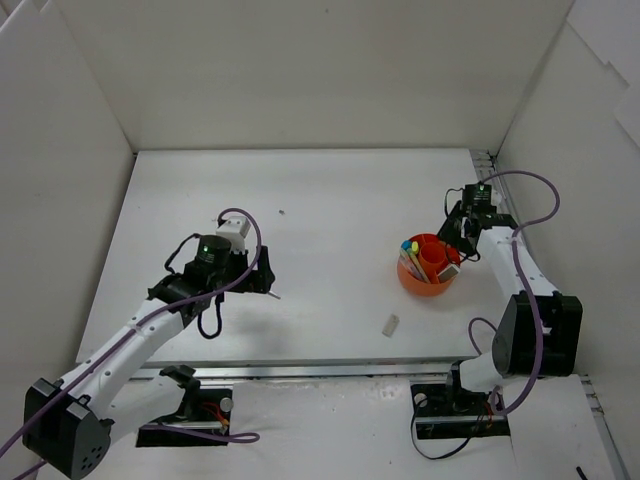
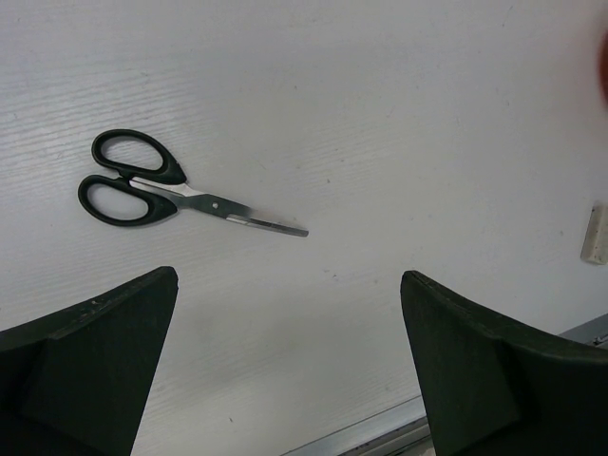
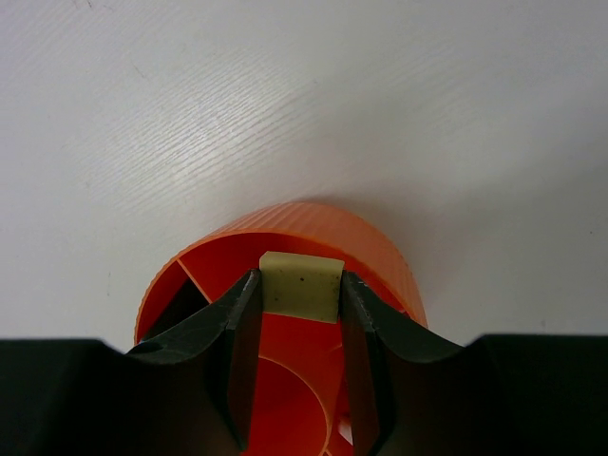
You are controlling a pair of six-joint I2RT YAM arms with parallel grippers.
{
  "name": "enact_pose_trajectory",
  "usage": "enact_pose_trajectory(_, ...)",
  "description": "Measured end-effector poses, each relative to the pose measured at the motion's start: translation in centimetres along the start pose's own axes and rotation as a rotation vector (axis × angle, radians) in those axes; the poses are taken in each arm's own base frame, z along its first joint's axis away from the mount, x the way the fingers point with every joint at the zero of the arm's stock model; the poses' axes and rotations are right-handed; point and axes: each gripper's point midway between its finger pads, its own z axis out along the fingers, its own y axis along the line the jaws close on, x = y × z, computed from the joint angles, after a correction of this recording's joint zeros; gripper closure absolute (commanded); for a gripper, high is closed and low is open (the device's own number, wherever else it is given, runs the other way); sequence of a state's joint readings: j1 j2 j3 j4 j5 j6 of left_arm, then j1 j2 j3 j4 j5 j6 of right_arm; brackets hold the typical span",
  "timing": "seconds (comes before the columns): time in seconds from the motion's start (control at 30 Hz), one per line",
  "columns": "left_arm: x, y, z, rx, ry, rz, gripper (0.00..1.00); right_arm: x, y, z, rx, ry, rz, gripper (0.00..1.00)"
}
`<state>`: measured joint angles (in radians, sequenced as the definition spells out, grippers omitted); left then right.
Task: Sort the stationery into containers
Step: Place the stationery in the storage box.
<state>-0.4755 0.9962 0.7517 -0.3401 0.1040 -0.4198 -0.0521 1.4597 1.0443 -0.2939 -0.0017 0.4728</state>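
The round orange-red pot stands right of the table's middle, with several pens and highlighters upright in it. My right gripper is shut on a small beige eraser and holds it just above the pot's open compartments; in the top view it hovers at the pot's right rim. My left gripper is open and empty, well above the table at centre left. Black-handled scissors lie closed ahead and to the left of it. A white eraser lies near the front edge; it also shows in the left wrist view.
White walls enclose the table on the left, back and right. A metal strip runs along the front edge. A tiny dark speck lies behind the left arm.
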Motion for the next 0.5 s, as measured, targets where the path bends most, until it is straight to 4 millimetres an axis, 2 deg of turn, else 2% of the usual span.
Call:
enact_pose_trajectory(0.2, -0.5, -0.2, -0.5, 0.009, -0.025, 0.001, 0.01, 0.0, 0.0, -0.8, -0.013, -0.016, 0.012, 0.62)
enact_pose_trajectory(0.5, -0.8, -0.3, -1.0, 0.015, -0.044, 0.002, 0.01, -0.7, 0.4, -2.1, -0.037, -0.057, 0.030, 0.55)
